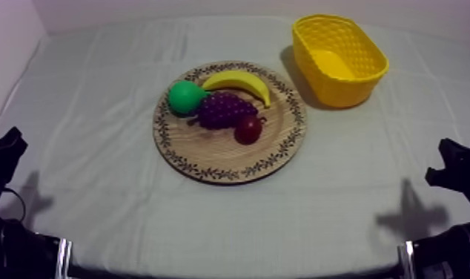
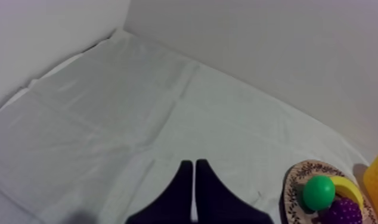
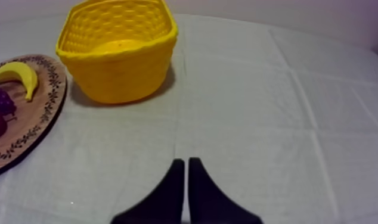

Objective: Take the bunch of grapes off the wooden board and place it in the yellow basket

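My claws hover well above the table at its left and right sides, fingers pressed together on nothing: left claw point(image 2: 194, 165), right claw point(image 3: 185, 162). I judge the task not yet begun; reaching, grasping, carrying and dropping are all left. Ahead of the right claw, off to its left, the bunch of grapes point(image 1: 224, 110) lies on the wooden board point(image 1: 223, 157), hemmed in by pear point(image 1: 184, 96), banana point(image 1: 239, 80) and small red fruit point(image 1: 247, 130). Beyond stands the yellow basket point(image 1: 343, 85). The right wrist view shows its bare inside; the top view shows the grapes' neighbours all round.

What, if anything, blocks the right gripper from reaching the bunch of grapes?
Likely yes: the bunch of grapes lies uncovered on the wooden board, open cloth between it and the right gripper; a small red fruit crowds it.
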Controlling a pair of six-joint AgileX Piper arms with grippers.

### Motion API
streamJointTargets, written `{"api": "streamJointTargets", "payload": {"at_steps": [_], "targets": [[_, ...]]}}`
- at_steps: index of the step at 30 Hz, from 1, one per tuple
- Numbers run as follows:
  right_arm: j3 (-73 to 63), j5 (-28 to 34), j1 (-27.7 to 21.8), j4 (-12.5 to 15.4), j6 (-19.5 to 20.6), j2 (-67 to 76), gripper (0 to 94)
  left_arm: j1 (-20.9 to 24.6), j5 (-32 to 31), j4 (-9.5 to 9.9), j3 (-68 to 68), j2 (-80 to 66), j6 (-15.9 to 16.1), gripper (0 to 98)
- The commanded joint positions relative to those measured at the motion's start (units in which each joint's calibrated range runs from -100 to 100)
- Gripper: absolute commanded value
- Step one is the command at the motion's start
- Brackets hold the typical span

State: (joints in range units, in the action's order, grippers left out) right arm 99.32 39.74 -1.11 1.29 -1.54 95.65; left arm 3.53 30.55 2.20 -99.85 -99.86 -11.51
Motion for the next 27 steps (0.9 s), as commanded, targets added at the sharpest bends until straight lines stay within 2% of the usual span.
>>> {"api": "streamJointTargets", "payload": {"at_steps": [1,7,12,22,27], "targets": [[-0.05,0.23,0.04,0.00,0.00,0.02,0.5,-0.02,0.00,0.02,-0.04,0.03,0.01,0.1],[-2.41,0.41,1.04,-0.48,-0.75,-3.26,0.5,-0.02,0.00,0.02,-0.04,0.03,-0.02,0.1],[-12.24,1.84,2.21,-0.84,-1.81,-13.75,0.6,-0.02,0.00,0.02,-0.04,0.03,0.00,0.1],[-33.04,4.36,4.23,0.44,-6.53,-32.09,0.7,-0.02,0.00,0.02,-0.04,0.03,0.01,0.1],[-40.85,5.65,5.48,2.31,-8.57,-39.56,0.7,-0.02,0.00,0.02,-0.04,0.03,0.01,0.1]]}}
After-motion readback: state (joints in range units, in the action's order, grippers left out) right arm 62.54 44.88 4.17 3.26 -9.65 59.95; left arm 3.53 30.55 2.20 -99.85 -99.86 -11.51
